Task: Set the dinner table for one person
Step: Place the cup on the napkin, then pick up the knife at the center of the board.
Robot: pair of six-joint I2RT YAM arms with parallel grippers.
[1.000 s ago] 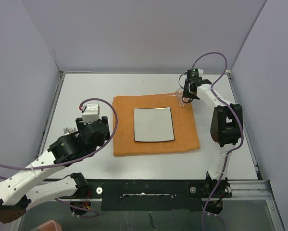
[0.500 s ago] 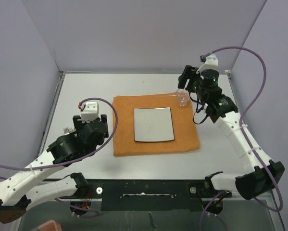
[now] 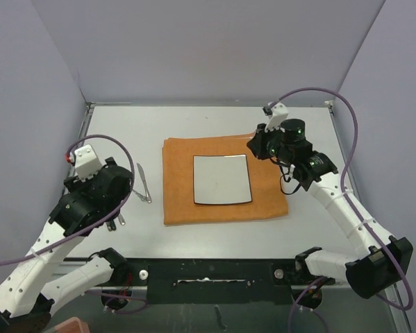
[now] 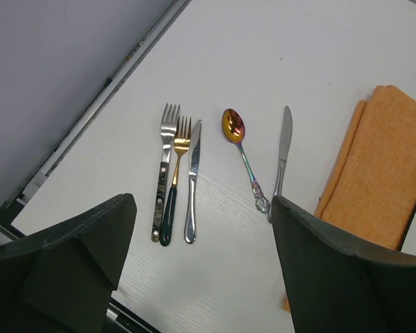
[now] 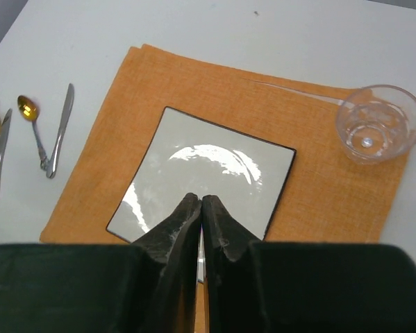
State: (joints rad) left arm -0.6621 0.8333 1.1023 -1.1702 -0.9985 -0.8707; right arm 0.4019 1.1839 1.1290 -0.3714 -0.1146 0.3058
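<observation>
Top external first: your left arm comes up from the near-left corner, elbow bent, wrist tipped down over the left strip of the dinner table (image 3: 124, 132). The left gripper (image 4: 202, 201) hangs above the cutlery, fingers (image 4: 89, 257) spread wide with nothing between them and touching nothing.

Left wrist view, cutlery lies flat on the bare tabletop, handles toward you:
- silver fork (image 4: 169, 118), gold fork (image 4: 182, 133) and small knife (image 4: 193, 173) packed side by side
- spoon (image 4: 234, 126) apart to their right
- long knife (image 4: 284, 139) just beside the mat edge; its handle end meets the spoon's

Your right arm runs from the near-right corner, long reach up and left, wrist bent back toward the centre. The right gripper (image 5: 199, 200) sits above the far-right part of the orange mat (image 3: 180, 205), pointing down at the white plate (image 3: 222, 179). Its fingers are pressed together, empty.

Right wrist view: the plate is square, centred on the mat. The clear glass (image 5: 379, 123) stands upright on the mat's far-right corner, apart from the plate.

The table spans the whole floor of the cell under everything, grey walls on three sides.
</observation>
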